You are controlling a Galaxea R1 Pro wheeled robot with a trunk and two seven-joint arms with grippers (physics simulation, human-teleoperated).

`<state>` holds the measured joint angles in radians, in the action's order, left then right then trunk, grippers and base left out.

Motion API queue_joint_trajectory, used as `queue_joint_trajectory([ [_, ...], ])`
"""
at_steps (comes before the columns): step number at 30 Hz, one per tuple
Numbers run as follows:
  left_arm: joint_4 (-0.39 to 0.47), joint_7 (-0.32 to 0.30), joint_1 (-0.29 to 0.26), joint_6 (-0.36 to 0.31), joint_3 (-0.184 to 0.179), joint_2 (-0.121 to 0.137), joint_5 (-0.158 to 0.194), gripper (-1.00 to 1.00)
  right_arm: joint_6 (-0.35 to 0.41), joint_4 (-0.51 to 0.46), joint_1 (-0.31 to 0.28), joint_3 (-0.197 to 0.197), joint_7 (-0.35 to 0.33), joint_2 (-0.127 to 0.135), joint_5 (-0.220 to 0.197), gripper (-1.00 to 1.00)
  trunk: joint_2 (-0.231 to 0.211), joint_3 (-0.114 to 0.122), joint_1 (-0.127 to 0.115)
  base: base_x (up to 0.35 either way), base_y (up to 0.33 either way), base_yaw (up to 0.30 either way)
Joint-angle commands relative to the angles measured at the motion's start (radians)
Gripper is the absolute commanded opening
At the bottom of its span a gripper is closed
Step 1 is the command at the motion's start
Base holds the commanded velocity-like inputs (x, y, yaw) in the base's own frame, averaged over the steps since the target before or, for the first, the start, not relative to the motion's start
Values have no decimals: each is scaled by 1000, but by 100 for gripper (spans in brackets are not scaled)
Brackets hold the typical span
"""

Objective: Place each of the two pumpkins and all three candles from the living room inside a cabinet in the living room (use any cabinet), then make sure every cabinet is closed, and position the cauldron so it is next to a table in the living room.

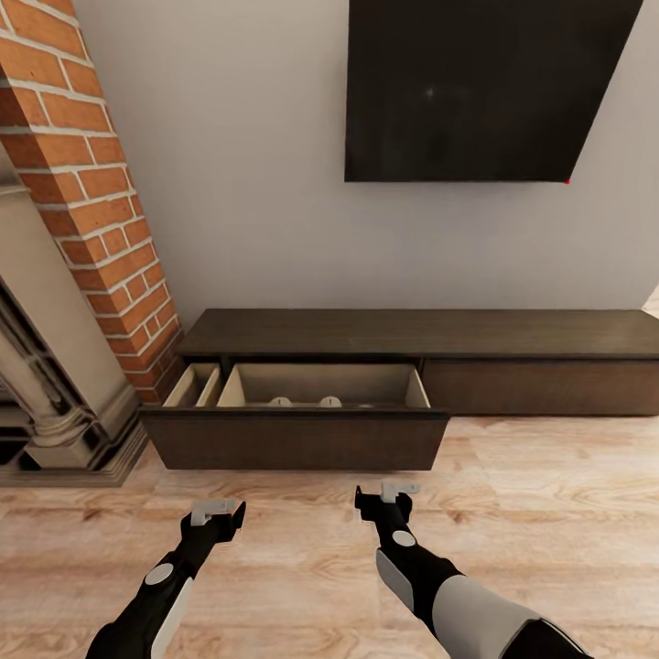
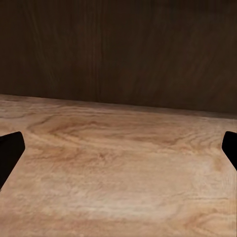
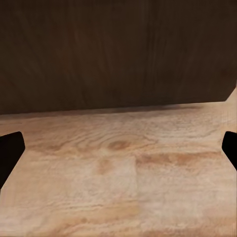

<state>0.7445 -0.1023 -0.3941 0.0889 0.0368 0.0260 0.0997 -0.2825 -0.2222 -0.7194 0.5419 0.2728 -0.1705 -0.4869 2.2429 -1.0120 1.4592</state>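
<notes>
The cabinet (image 1: 412, 361) stands directly ahead of both tools, its long axis crosswise to their reach. Its left drawer (image 1: 297, 441) is pulled out, with three candles (image 1: 305, 401) lying inside at the back. The left tool (image 1: 217, 510) and right tool (image 1: 388, 495) are both released, fingers spread, empty, low over the wooden floor (image 1: 513, 494). The drawer front lies just ahead of them; the right tool is judged slightly nearer.

cabinet (image 1: 421, 331): dark matt wood | floor (image 1: 549, 513): pale grained wood | column (image 1: 87, 192): rough brick
</notes>
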Motion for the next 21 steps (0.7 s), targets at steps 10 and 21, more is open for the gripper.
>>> queue_joint_trajectory([
  [10,-2,1,0,0,0,0,1,100,-1,3,0,-1,0,2,-1,100,0,0,0,313,0,0],
  [21,-7,21,0,0,13,2,4,100,53,7,-4,-59,0,8,-18,100,0,0,0,309,0,0],
])
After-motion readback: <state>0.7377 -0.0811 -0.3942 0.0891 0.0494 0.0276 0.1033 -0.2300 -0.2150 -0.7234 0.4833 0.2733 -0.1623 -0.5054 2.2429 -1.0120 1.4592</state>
